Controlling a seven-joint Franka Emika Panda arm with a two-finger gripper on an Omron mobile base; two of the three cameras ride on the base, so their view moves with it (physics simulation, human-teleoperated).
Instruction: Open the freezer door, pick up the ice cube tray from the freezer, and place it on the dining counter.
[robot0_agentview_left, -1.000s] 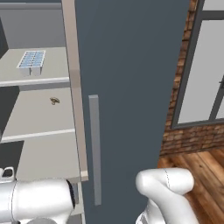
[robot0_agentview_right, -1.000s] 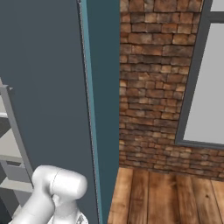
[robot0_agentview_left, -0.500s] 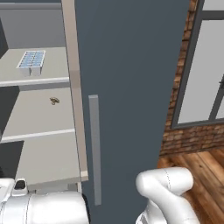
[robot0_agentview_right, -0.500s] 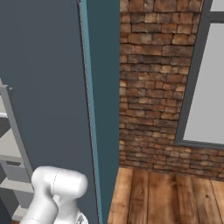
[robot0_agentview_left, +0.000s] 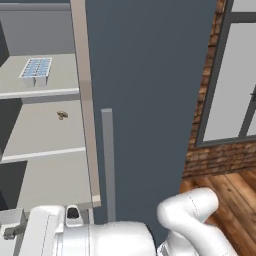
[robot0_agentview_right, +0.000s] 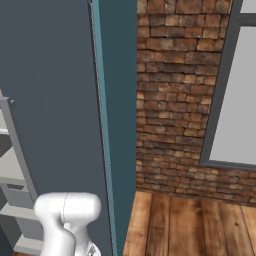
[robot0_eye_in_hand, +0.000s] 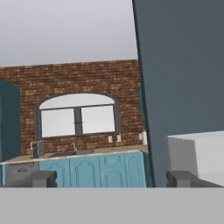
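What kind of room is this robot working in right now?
Most likely a home kitchen. An open freezer has pale shelves, with an ice cube tray on the upper one. The hand view shows teal cabinets under a counter below an arched window in a brick wall.

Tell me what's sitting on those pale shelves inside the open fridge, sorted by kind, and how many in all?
Ice cube tray, white with pale blue cubes, on the upper shelf: 1
Small brown item, too small to identify, on the shelf below: 1
Total: 2
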